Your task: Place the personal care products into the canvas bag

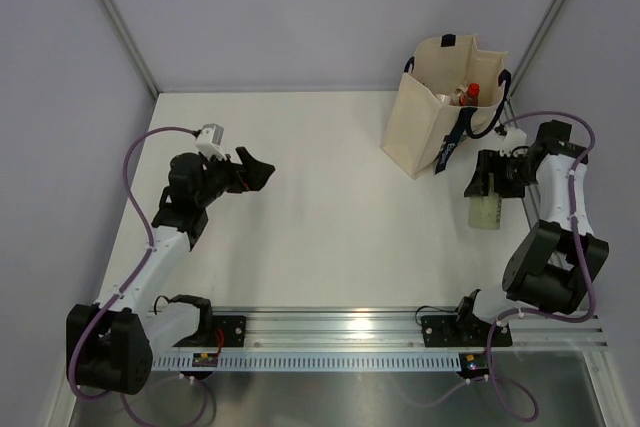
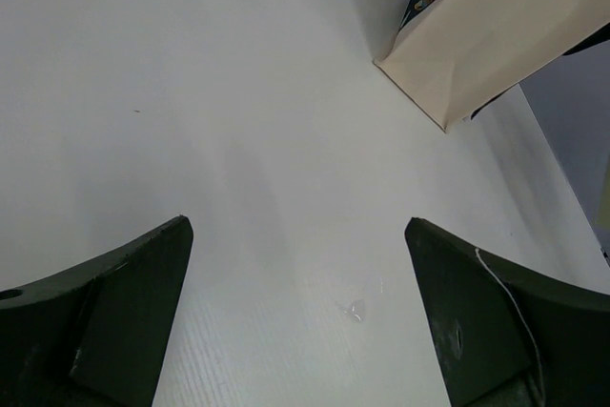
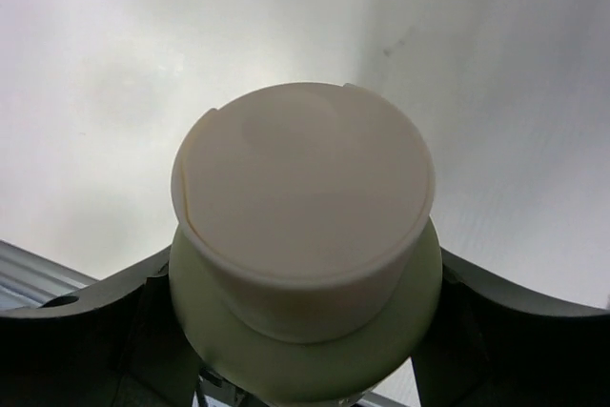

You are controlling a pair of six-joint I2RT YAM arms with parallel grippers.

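Gripping the pale bottle [image 3: 303, 197] by its body just under the white cap, the right gripper [image 3: 305, 331] is half closed, jaws against both sides. Expect light, stiff, slippery plastic; grip the body, never the cap. The canvas bag [image 1: 420, 132] stands near, ahead-left of this hand. The left gripper [image 2: 295, 321] is spread wide, empty.

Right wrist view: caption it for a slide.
Right gripper closed on a pale white-capped bottle, its cap facing the camera.

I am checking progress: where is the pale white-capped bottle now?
The pale white-capped bottle is at the right of the top view, held in the right gripper, just near-right of the canvas bag.
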